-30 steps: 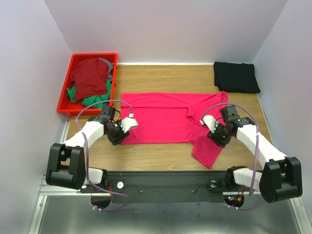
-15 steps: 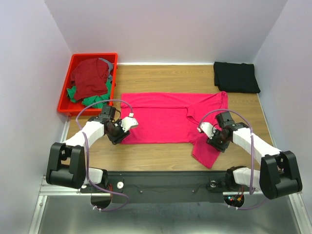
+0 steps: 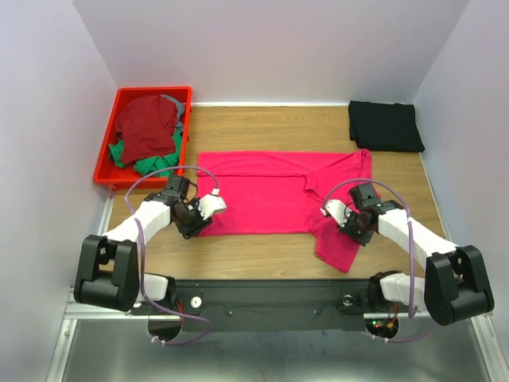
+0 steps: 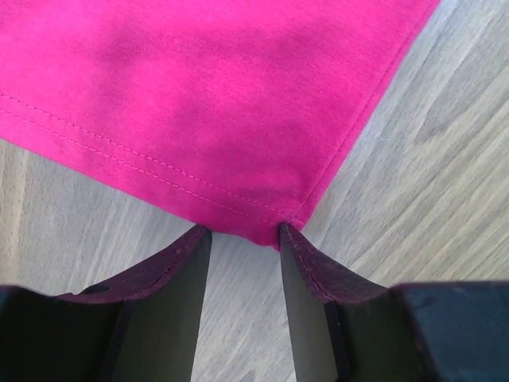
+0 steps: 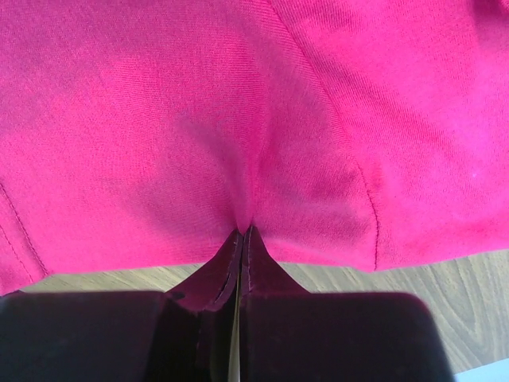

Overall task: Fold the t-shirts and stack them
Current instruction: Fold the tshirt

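Note:
A bright pink-red t-shirt (image 3: 270, 195) lies spread flat across the middle of the table. My left gripper (image 3: 196, 224) is open at the shirt's near left hem corner (image 4: 274, 215), its tips touching the cloth edge. My right gripper (image 3: 343, 222) is shut, pinching a pucker of the pink-red shirt (image 5: 242, 215) near the sleeve seam. A folded black t-shirt (image 3: 385, 126) lies at the far right. Dark red (image 3: 145, 127) and green (image 3: 151, 163) shirts lie heaped in the bin.
A red plastic bin (image 3: 106, 165) stands at the far left of the table. White walls close in the left, back and right sides. Bare wood shows in front of the shirt between the arms.
My right gripper has come down onto the sleeve and has closed on the cloth, bunching it. My left gripper has hardly moved.

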{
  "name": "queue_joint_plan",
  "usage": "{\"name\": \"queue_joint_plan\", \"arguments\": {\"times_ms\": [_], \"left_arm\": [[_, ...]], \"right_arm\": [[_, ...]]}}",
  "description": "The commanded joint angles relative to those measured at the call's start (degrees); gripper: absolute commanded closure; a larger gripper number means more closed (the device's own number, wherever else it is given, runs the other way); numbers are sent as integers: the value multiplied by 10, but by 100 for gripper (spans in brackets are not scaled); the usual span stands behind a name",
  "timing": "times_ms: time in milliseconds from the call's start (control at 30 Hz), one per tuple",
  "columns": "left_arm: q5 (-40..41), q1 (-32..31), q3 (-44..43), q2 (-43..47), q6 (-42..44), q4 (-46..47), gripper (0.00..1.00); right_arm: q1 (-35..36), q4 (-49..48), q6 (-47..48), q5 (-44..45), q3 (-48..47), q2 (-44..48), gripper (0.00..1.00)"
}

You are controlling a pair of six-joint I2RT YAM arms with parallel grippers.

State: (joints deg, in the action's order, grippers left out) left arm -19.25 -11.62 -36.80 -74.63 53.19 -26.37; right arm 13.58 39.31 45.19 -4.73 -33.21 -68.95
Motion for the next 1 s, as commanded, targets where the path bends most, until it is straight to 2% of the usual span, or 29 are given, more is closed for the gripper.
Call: {"name": "queue_joint_plan", "arguments": {"times_ms": [0,500,633,733,767,833,867,933,967], "left_arm": [[-18,-3,6,25,21,-33,48],[-24,-11,-8,27,39,-53,47],[-22,-21,3,18,40,-42,51],[-15,-23,8,10,43,-41,65],[-11,-23,12,12,44,-41,73],[-7,-23,13,19,47,-43,82],[-4,-23,11,25,47,-45,91],[-4,-23,7,31,47,-55,100],[0,-22,1,34,46,-59,100]], "right_arm": [[2,3,-14,-3,4,1,99],[1,28,-17,-6,-15,4,99],[2,35,-21,-8,-23,9,99],[2,55,-24,-18,-34,14,100],[1,66,-25,-19,-40,21,100],[2,79,-27,-24,-47,29,99],[2,97,-27,-26,-50,42,99],[2,111,-32,-21,-65,57,99],[1,121,-34,-22,-70,64,100]]}}
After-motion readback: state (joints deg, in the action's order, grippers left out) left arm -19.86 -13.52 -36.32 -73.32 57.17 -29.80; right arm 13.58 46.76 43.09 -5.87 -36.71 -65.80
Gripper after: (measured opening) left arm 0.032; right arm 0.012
